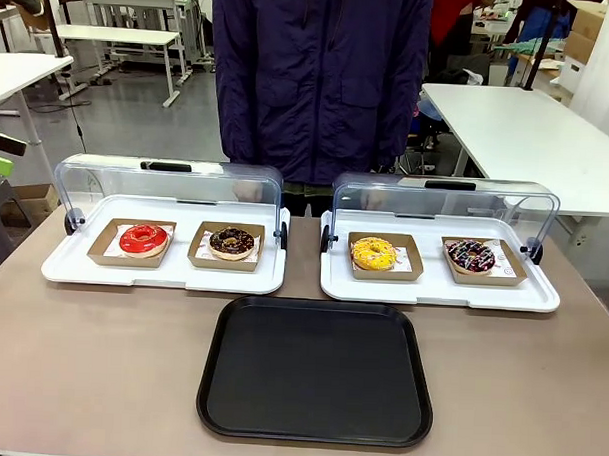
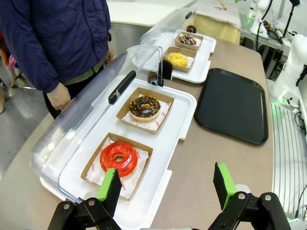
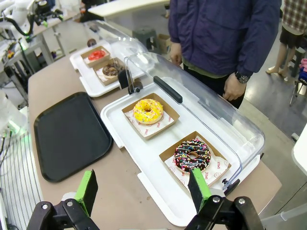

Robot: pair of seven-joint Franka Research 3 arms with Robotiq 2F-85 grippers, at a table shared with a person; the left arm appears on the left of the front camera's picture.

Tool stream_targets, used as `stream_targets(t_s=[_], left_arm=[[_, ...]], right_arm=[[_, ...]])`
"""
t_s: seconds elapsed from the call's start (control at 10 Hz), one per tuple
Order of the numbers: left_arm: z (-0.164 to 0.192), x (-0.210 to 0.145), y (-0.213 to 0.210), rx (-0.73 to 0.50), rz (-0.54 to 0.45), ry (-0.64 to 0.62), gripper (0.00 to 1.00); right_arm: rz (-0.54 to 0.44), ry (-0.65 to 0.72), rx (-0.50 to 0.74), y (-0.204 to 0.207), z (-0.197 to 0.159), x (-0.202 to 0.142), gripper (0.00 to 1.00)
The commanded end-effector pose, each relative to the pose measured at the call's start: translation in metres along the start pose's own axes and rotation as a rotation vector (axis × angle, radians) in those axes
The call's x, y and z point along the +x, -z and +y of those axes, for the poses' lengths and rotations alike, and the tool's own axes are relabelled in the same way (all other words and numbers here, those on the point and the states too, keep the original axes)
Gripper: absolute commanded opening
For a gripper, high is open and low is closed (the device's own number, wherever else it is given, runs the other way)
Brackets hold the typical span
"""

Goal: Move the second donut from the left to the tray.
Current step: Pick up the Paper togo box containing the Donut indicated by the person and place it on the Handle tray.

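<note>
While the crumb-topped chocolate donut (image 1: 231, 242) sits in its cardboard boat (image 1: 226, 265) just beyond the far rim of the black tray (image 1: 315, 373), the left pincer (image 2: 166, 184) and the right pincer (image 3: 143, 189) hover released above the bench (image 1: 100, 361) ends.

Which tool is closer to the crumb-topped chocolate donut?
Left. Left tool: one box from the crumb donut, by the red donut. Right tool: at the other display case.

The dark chocolate-glazed ring donut (image 1: 232, 242) carried light tan crumbs; the glossy ring donut (image 1: 144, 239) left of it was red. The large flat plastic tray (image 1: 316, 372) was plain black.
</note>
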State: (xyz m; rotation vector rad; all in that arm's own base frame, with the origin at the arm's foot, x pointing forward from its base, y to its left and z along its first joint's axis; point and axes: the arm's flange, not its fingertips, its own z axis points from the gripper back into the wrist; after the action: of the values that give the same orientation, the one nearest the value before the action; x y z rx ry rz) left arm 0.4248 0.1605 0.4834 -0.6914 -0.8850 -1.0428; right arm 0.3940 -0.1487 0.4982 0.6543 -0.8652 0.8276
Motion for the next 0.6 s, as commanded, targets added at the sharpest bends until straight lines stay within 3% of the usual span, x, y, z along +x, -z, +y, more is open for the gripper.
stream_targets(t_s=[0.0,0.5], left_arm=[[-0.0007,0.0006,-0.0008,-0.008,-0.004,0.005,1.0],[-0.0007,0.0006,-0.0008,-0.008,-0.004,0.005,1.0]], right_arm=[[-0.02,-0.013,-0.001,0.0006,-0.0014,0.0028,1.0],[-0.02,-0.013,-0.001,0.0006,-0.0014,0.0028,1.0]])
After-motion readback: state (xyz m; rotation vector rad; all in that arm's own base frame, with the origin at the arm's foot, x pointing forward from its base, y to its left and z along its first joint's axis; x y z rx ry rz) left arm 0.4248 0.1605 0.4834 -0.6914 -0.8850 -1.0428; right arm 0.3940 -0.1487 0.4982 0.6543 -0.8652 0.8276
